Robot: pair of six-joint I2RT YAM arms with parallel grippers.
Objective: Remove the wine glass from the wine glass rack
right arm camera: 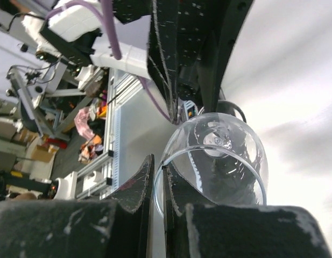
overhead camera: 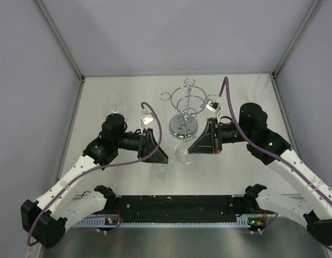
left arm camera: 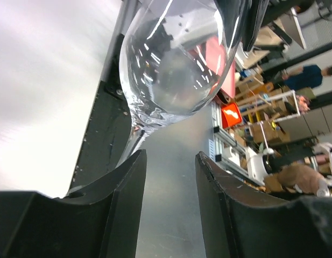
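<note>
Clear wine glass [right arm camera: 222,156] is off the shiny chrome wire rack [overhead camera: 185,105] and tipped just in front of it, my right gripper [right arm camera: 157,180] pinching its rim, my left gripper [left arm camera: 171,166] parted beside its stem.

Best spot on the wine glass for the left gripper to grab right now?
The stem, just below the bowl. The right gripper pinches the rim, so the wine glass points its stem end at the open left gripper. The bowl looks too wide for those jaws; the stem is thin. It sits by one finger, not in the gap, so shift sideways first.
</note>
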